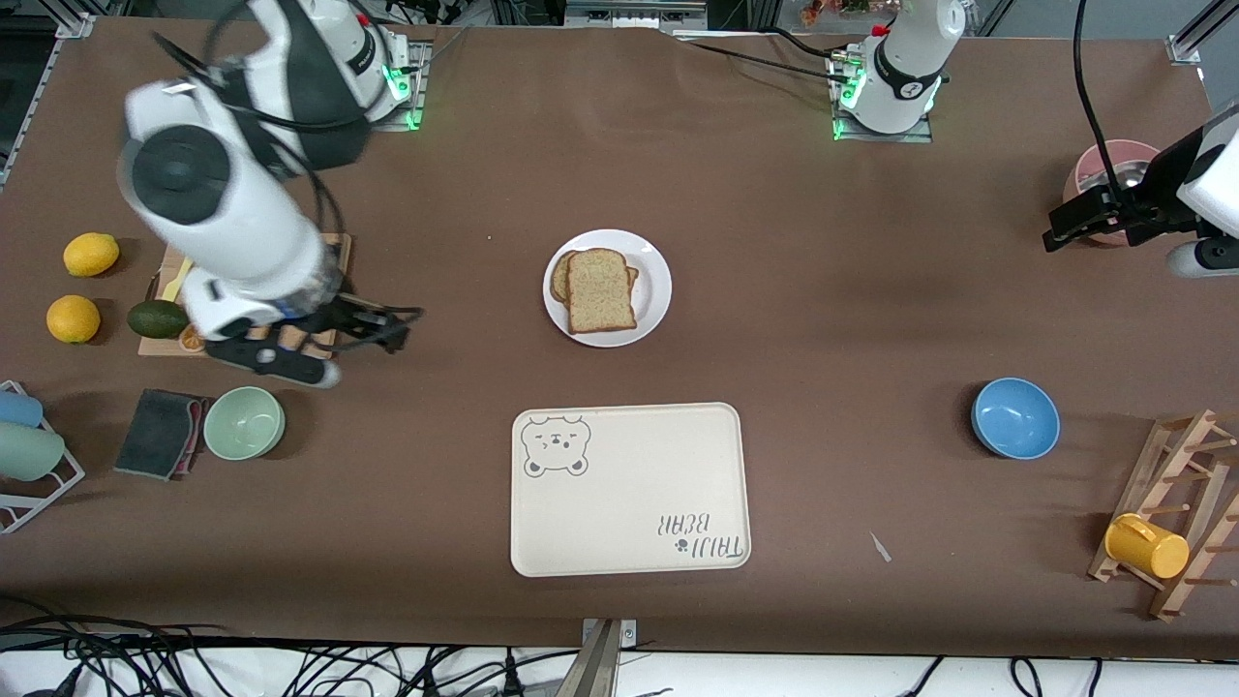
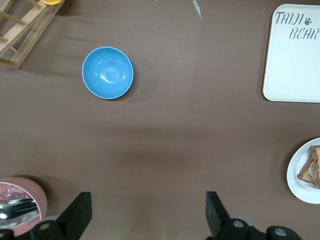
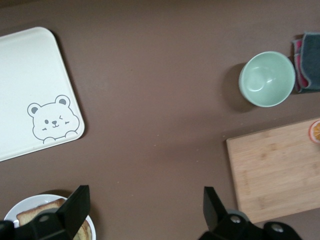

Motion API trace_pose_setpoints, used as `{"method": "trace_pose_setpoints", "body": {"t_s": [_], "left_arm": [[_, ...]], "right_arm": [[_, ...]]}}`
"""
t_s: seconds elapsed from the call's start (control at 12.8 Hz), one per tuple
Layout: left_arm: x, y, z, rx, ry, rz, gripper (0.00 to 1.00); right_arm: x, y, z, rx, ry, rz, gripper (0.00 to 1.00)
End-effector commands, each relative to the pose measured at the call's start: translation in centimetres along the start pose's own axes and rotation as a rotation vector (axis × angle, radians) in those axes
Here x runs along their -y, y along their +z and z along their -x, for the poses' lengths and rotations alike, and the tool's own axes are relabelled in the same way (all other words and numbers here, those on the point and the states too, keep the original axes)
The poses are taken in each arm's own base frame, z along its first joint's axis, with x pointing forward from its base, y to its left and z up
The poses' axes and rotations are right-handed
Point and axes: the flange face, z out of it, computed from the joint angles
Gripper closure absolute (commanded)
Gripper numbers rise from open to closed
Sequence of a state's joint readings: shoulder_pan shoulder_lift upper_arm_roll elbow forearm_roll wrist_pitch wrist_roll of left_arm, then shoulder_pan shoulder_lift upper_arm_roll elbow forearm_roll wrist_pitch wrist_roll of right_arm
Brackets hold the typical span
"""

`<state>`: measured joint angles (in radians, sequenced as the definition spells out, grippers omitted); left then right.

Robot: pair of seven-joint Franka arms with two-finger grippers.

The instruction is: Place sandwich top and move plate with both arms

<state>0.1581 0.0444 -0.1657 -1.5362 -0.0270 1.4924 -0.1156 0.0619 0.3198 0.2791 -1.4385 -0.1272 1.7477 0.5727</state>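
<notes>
The white plate sits mid-table. The sandwich top, a speckled tan slice, lies on it over another slice. My right gripper is open and empty, up over the bare table beside a wooden cutting board. Its wrist view shows its open gripper, the plate's rim and the bread. My left gripper is open and empty, up over the bare table beside a pink bowl at the left arm's end. Its wrist view shows its open gripper and the plate.
A cream bear tray lies nearer the camera than the plate. A blue bowl and a wooden rack with a yellow mug are toward the left arm's end. A green bowl, folded cloth, avocado and lemons are toward the right arm's end.
</notes>
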Motion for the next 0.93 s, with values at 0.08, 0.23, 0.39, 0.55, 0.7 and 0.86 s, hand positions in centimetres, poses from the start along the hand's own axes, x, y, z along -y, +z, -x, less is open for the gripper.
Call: {"method": "trace_pose_setpoints", "body": {"t_s": [0.08,0.23,0.39,0.55,0.7,0.86], "left_arm": [[-0.1,1.2,-1.0,0.036,-0.016,0.031,0.0],[-0.6,2.9,-2.0,0.077,-0.025,0.099,0.0],[-0.6,4.4,-3.0,0.096,-0.037,0.138,0.0],[0.2,5.5,-4.4,0.038,-0.087,0.27,0.0],[-1.0,8.5,-4.0,0.055,-0.099,0.343,0.0],[-2.0,14.0,-3.7,0.068,-0.169,0.456,0.0]], "right_arm": [[-7.9,-3.7,-0.2,0.021,-0.126,-0.015,0.0],[-11.3,-5.1,0.5,0.063,-0.122,-0.043,0.0],[-14.1,-6.6,1.5,0.058,-0.158,-0.064,0.0],[-16.9,-7.6,1.9,0.088,-0.179,-0.08,0.0],[-18.2,-8.4,2.7,0.117,-0.192,-0.08,0.0],[-18.9,-8.4,2.6,0.12,-0.198,-0.081,0.0]]}}
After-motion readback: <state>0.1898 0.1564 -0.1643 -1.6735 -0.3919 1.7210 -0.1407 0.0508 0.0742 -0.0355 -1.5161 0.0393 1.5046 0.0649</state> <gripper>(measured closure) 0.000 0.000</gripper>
